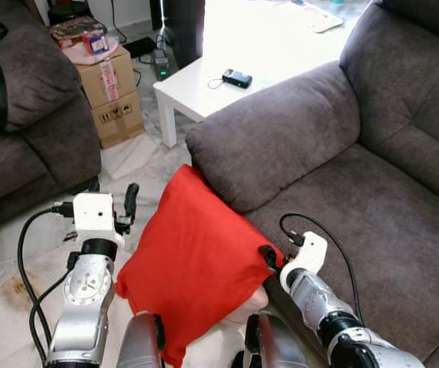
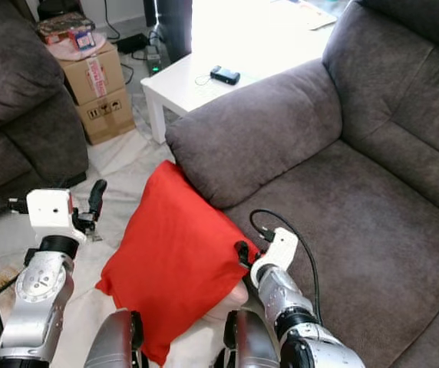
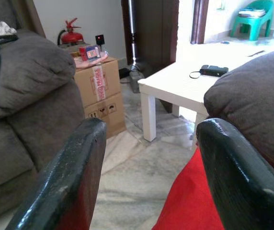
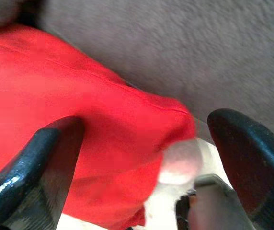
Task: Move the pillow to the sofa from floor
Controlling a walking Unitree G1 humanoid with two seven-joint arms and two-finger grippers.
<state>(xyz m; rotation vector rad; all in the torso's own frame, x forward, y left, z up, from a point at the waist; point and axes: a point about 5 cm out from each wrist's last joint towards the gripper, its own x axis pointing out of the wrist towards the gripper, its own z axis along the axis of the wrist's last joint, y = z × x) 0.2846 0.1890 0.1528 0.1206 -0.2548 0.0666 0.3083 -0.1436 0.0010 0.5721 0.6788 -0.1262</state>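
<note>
Your right gripper (image 4: 142, 158), fingers spread, reaches the red pillow's (image 1: 193, 261) right corner by the sofa (image 1: 373, 207); your left gripper (image 3: 151, 172), also spread, is raised left of it.

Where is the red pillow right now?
In the left eye view the red pillow leans against the front of the grey sofa, below its armrest, between the left pincer and the right pincer, which is at its right corner.

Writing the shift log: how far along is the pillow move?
Done: the robot stands at the red pillow, which leans against the grey sofa front. In hand: the right gripper is open around its corner, not clamped; the left gripper is open beside its other edge. Left: grasp, lift, set it on the seat.
</note>
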